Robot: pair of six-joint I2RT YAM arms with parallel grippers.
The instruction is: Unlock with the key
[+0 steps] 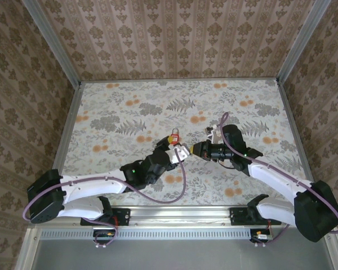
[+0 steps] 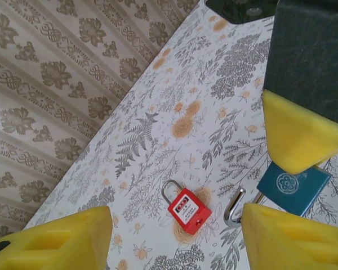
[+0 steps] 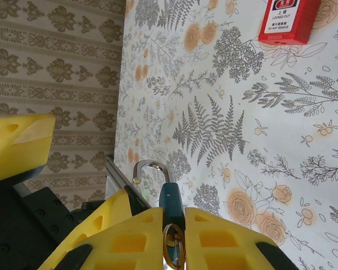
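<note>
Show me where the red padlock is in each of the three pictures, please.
Top view: the red padlock lies near the table's middle.
Left wrist view: the padlock is low, near the centre.
Right wrist view: the padlock is in the top right corner, cut by the edge.
Shared landmark: the flowered table under it.

On table point(image 1: 112, 107), padlock point(image 2: 188, 209) lying flat, left gripper point(image 2: 174, 225) above it, open teal padlock in right gripper point(image 3: 172, 216) just beside, apparently not touching.

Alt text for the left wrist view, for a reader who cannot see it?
A red padlock lies flat on the floral table, framed by the left gripper's open yellow jaws. To its right, the right gripper pinches an open teal padlock.
</note>
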